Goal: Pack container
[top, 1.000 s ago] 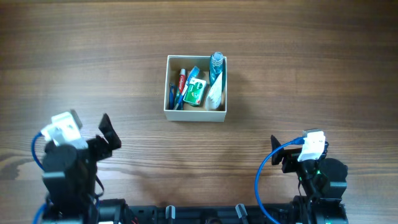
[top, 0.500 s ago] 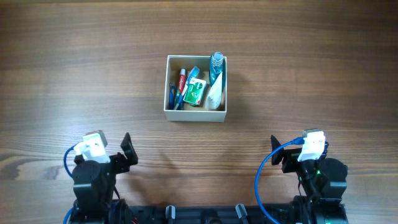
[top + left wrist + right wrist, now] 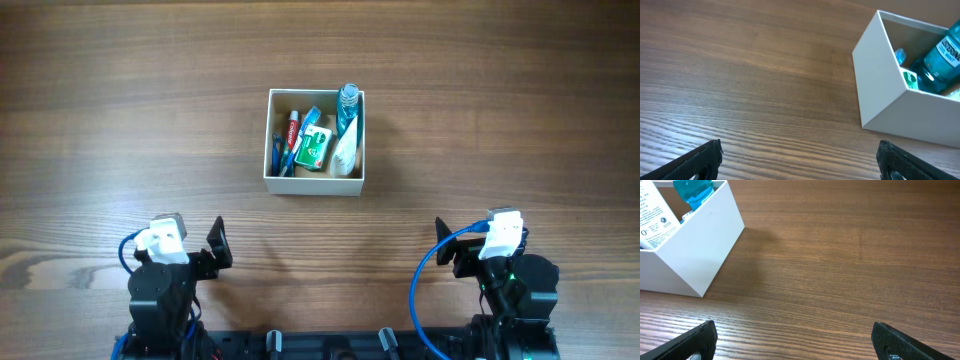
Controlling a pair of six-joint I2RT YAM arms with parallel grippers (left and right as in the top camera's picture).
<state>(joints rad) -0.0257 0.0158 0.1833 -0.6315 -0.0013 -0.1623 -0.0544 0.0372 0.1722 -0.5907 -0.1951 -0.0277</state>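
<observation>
Container [image 3: 313,185] sits at the middle of the table [image 3: 500,100], well ahead of both arms. Inside: blue bottle [image 3: 347,103], green packet [image 3: 314,148], red-capped tube [image 3: 291,128], white tube [image 3: 345,152]. Left claw [image 3: 800,162] and right claw [image 3: 795,342] both have fingers apart and grip nothing; both hover above the table by the table's near edge. No unpacked item shows in any view. Judgement: packing looks finished, closing stage. Next move likely calls only for parking the arms; any further item would need a forward reach.
</observation>
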